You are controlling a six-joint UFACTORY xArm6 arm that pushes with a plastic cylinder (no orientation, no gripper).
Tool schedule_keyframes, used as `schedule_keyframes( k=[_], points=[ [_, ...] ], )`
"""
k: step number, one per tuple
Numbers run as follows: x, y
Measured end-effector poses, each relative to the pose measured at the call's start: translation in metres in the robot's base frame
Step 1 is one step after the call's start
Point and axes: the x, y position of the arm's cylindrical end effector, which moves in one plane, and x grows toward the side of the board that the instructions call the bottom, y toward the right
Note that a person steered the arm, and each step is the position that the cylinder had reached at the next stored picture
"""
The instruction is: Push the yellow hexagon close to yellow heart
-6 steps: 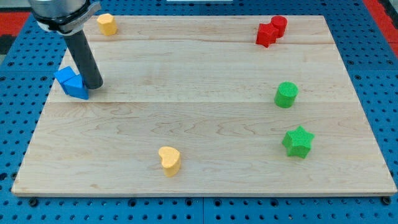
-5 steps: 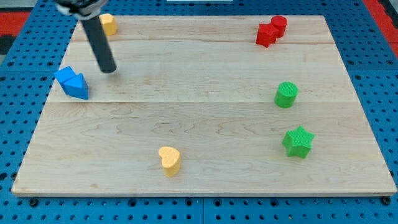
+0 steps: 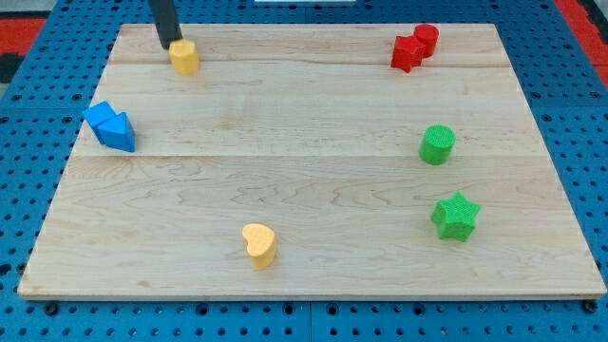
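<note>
On the wooden bench my tip (a bare rod, no jaws to open or close) touches the hexagon's upper-left side, so the push seems begun, and next needs a long shove toward the heart near the view's bottom.

A single camera looks down at a slant from beyond the near long edge of the bench, taking in the whole board, with pegboard framing it.
</note>
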Motion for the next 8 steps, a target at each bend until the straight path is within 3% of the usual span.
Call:
schedule_keyframes(
  k=[1, 3, 5, 8],
  points=[
    [0.048, 0.02],
    [0.026, 0.043],
    [0.127, 0.069],
    [0.124, 0.147]
  ],
)
